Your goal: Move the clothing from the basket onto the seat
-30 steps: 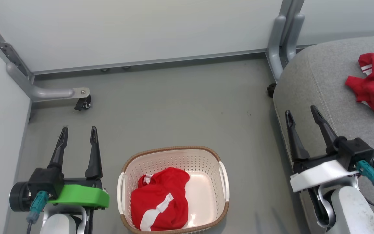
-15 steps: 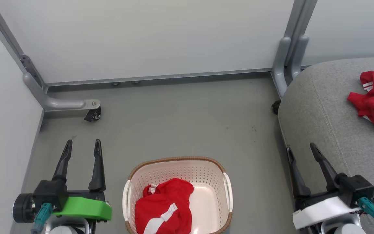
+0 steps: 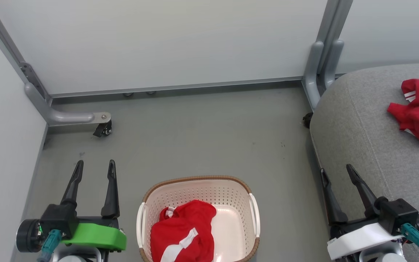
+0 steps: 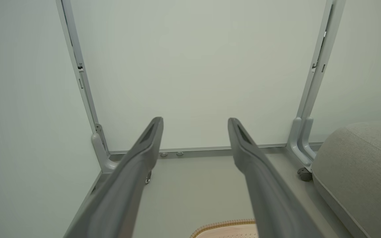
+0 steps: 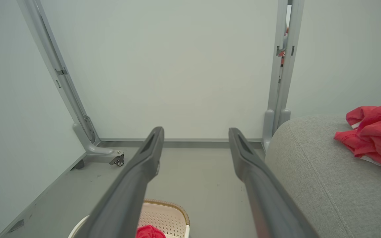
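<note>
Basket: stands upright on the grey floor, near centre, between the two arms and touching neither. It holds one piece of the clothing, a crumpled red garment with white stripe, bunched against the left and near part of the basket. The right part of the basket floor is bare. Whether this piece is the jersey or the shorts cannot be told.

Seat: grey cushion at the right, well apart from the basket. It carries a second red garment, crumpled, with white trim at its far edge, lying towards the far right of the cushion and cut off by the picture's edge.

Left gripper: over the floor, left of the basket, fingers spread and holding nothing.

Right gripper: at the near left edge of the seat, fingers spread and holding nothing. Whether it touches the cushion cannot be told.

Surroundings: pale wall panels on grey posts stand at the far side and the left; a caster sits at the far left.
</note>
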Controlling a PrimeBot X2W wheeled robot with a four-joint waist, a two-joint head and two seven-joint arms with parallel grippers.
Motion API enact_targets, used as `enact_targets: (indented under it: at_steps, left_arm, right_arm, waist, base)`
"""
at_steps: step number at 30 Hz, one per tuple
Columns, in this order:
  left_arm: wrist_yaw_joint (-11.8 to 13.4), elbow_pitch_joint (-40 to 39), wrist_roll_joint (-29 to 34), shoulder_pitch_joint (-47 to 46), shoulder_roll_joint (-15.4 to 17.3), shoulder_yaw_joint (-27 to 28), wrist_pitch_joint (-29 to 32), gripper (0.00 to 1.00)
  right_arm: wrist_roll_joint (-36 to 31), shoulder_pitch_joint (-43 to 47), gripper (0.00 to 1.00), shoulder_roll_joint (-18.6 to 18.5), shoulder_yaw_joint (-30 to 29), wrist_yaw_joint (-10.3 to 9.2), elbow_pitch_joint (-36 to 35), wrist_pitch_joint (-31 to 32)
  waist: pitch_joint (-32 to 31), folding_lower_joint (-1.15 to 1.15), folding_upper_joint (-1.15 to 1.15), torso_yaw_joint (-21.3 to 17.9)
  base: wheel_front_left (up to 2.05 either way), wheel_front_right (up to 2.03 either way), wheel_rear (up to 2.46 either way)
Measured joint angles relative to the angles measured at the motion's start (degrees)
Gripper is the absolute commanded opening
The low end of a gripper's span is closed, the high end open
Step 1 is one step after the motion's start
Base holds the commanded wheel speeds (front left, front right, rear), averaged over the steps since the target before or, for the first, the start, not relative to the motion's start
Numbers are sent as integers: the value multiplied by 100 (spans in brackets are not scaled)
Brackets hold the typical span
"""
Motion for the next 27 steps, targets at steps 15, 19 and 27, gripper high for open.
enact_targets:
  at_steps: [15,19,27]
  left_arm:
    - [-68,24,68,-24,-20,46,0,100]
    - [-87,101,69,-144,-23,-15,0,100]
    - [-102,397,60,-788,140,-359,0,100]
  right_arm:
    - [9,-74,100,0,24,0,59,0]
    - [-2,-141,100,0,52,0,56,0]
    - [-107,-587,100,1,191,0,-10,0]
  waist:
    - [101,0,0,-62]
    - [170,0,0,-100]
    - [467,0,0,-257]
  base:
    - [0,0,0]
    - [0,0,0]
    - [0,0,0]
